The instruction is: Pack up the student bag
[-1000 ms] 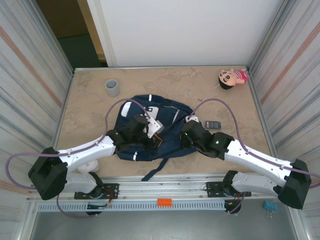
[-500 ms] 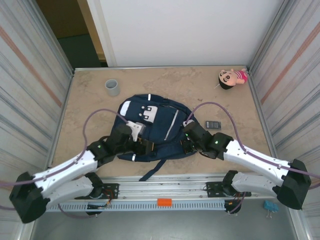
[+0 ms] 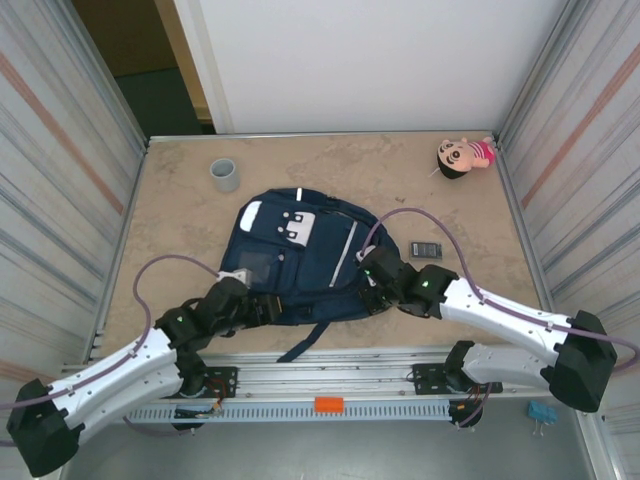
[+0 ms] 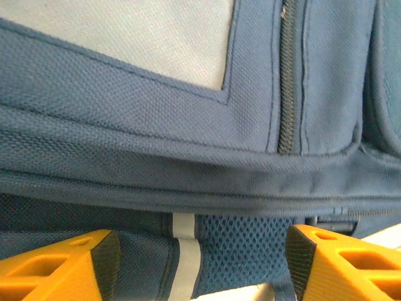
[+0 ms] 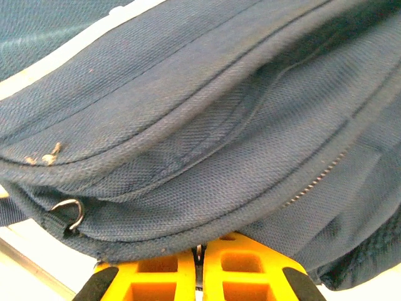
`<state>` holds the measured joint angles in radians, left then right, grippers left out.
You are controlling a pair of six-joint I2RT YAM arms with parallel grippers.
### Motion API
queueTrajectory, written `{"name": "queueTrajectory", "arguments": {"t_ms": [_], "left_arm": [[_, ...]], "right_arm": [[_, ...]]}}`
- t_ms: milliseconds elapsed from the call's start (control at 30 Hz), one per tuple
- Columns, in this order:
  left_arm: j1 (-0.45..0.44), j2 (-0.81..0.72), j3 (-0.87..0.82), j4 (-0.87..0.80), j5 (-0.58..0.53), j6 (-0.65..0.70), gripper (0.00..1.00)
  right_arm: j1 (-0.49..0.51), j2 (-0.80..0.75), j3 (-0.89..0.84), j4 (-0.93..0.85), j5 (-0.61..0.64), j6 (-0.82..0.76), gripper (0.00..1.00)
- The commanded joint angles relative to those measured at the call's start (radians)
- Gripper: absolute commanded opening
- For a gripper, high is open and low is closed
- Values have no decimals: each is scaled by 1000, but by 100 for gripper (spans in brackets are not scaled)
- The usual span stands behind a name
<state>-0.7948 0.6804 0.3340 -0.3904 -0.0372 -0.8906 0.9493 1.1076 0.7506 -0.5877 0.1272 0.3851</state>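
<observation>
The student bag is laid flat on the table. At its right edge is the closed right tool, probably for steadying; the left tool is spread open at the near edge.

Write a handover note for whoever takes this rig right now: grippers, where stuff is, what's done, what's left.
Left gripper: open, empty, at the student bag's near left edge.
Right gripper: shut at its near right edge; what it pinches is unclear.
Bag lies flat mid-table; grey cup, doll and small dark device sit outside it.
Done: contents not visible. To do: likely pack those three.
</observation>
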Motion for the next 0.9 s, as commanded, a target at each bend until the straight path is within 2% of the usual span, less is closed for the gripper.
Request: {"name": "queueTrajectory", "arguments": {"t_ms": [0, 167, 233, 433, 633, 733, 867], "left_arm": [[67, 25, 12, 47, -37, 2, 72], [314, 130, 19, 234, 229, 57, 72], [359, 192, 61, 257, 258, 105, 71], [382, 423, 235, 301, 259, 243, 72], [410, 646, 410, 320, 362, 255, 72], [409, 643, 430, 313, 361, 220, 73], [410, 543, 417, 237, 332, 201, 73]], "right_arm": [[60, 20, 21, 18, -21, -34, 0], [146, 57, 19, 71, -16, -15, 0], [166, 72, 13, 114, -29, 3, 0], [231, 160, 44, 239, -40, 52, 0], [264, 289, 115, 341, -37, 86, 0], [257, 340, 161, 360, -27, 81, 0], [239, 397, 209, 381, -62, 65, 0]]}}
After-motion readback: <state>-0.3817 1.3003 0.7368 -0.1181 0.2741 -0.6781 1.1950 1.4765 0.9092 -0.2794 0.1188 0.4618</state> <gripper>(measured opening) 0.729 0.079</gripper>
